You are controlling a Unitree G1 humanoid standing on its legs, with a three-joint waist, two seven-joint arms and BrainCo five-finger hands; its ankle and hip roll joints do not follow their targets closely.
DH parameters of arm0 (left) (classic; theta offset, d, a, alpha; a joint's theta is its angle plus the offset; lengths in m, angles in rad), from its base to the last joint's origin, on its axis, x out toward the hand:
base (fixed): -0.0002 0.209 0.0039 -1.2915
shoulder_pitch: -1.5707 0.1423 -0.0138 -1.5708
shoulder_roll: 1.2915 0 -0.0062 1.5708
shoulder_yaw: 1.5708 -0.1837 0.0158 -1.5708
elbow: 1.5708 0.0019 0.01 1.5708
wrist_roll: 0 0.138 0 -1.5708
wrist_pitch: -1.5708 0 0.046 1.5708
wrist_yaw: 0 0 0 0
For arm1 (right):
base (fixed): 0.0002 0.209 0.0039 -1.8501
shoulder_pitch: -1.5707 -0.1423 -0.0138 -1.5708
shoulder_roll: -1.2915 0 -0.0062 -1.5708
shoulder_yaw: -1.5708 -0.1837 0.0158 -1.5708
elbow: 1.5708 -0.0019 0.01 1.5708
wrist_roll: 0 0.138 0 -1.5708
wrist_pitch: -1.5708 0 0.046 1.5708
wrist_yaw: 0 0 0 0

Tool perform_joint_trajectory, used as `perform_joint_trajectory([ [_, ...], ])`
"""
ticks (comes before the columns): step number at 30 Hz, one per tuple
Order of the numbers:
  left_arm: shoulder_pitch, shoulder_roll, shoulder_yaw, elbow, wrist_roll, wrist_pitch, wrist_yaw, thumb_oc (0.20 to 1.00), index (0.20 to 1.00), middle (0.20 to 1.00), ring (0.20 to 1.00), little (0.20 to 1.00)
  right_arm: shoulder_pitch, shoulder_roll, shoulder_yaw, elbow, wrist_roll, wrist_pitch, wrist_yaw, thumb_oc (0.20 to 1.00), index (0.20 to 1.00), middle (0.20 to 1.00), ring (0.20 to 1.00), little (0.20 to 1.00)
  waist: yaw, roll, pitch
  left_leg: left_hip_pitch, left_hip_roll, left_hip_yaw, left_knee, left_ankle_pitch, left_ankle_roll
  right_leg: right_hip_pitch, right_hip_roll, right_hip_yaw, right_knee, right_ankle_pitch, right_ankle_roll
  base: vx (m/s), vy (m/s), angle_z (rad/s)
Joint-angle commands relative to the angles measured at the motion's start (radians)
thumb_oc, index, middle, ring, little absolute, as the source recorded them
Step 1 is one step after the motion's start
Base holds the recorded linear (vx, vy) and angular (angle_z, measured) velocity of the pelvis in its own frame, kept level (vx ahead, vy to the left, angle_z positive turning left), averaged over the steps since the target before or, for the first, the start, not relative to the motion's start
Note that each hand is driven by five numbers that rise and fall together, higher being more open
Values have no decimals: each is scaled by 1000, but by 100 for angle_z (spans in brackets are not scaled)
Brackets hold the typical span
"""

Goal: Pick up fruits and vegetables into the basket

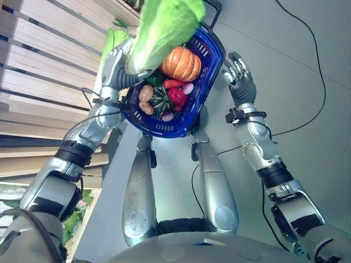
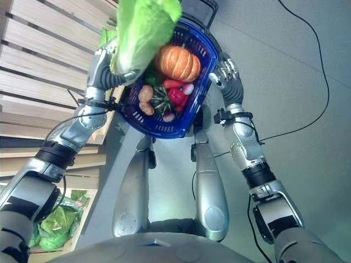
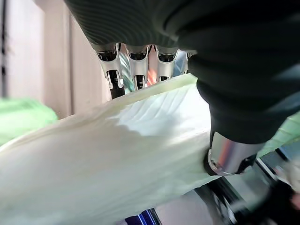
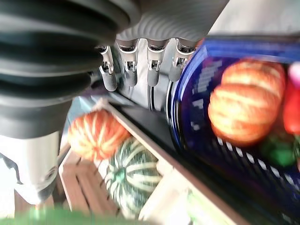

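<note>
A blue plastic basket (image 1: 213, 59) stands in front of me, seen in both eye views. It holds an orange pumpkin (image 1: 181, 63), a red pepper (image 1: 176, 96), potatoes (image 1: 146, 93), a dark green squash (image 1: 160, 102) and other small vegetables. My left hand (image 1: 116, 61) is shut on a big pale green cabbage (image 1: 164, 27), held over the basket's left rim; its fingers (image 3: 138, 65) curl round the leaf (image 3: 117, 159). My right hand (image 1: 239, 74) is open beside the basket's right rim, its fingers (image 4: 150, 70) close to the blue wall (image 4: 187, 117).
Wooden shelf slats (image 1: 44, 71) run along the left. A wooden crate holds an orange pumpkin (image 4: 96, 133) and a striped green squash (image 4: 129, 176). Leafy greens (image 2: 55, 222) lie at the lower left. Grey floor (image 1: 307, 66) spreads to the right.
</note>
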Motion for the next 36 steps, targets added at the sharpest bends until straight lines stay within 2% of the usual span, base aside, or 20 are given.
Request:
perform_joint_trajectory([
  [1,-40,-5,-2,-105,-23,-94,-61,200,200,200,200,200,1,-40,13,-125,47,-12,45,1000,1000,1000,1000,1000,-15,42,-15,8,-35,28,-27,-19,24,77,39,-68,36,-101,19,0,0,0],
  [10,-56,-34,-82,-143,-72,-111,-166,200,200,200,200,200,-30,-33,62,-148,122,9,85,1000,1000,1000,1000,1000,-7,33,-15,16,-31,32,-38,-17,25,84,38,-71,25,-93,26,0,-7,1],
  [19,-75,-31,-131,-170,-80,-114,-209,200,200,200,200,200,-56,-35,93,-167,162,16,96,1000,1000,1000,1000,1000,-1,23,-15,15,-29,32,-43,-17,25,80,39,-75,21,-86,31,2,-15,0],
  [34,-73,-10,-148,-190,-101,-68,-269,200,200,200,200,200,-71,-62,127,-237,225,33,177,1000,1000,1000,1000,1000,5,15,-15,11,-28,29,-48,-14,25,76,40,-81,15,-80,35,0,0,0],
  [36,-75,-3,-154,-198,-113,-39,-289,200,200,200,200,200,-74,-69,128,-251,234,29,187,1000,1000,1000,1000,1000,6,13,-15,12,-27,28,-49,-14,24,77,39,-82,14,-79,36,0,0,0],
])
